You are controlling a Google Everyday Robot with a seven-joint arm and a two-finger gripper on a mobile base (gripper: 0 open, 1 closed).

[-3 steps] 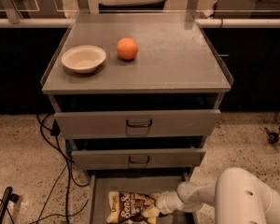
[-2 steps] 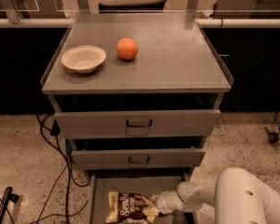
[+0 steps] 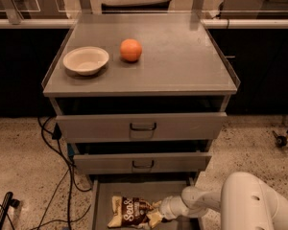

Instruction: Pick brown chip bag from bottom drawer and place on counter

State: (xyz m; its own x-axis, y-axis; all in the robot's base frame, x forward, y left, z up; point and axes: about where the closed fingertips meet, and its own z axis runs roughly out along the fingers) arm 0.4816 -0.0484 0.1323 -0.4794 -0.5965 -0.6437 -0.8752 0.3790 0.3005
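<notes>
Your brown chip bag [image 3: 131, 216] lies flat in the open bottom drawer [image 3: 144, 191] with the gripper [image 3: 156, 218] at its right end, whether gripping it you cannot tell, so the lift and the placing on the counter [image 3: 182, 56] are not yet done.

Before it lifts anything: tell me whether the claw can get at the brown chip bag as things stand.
Probably yes. The claw is down in the open bottom drawer, right at the brown chip bag's right end, and nothing lies between them.
</notes>
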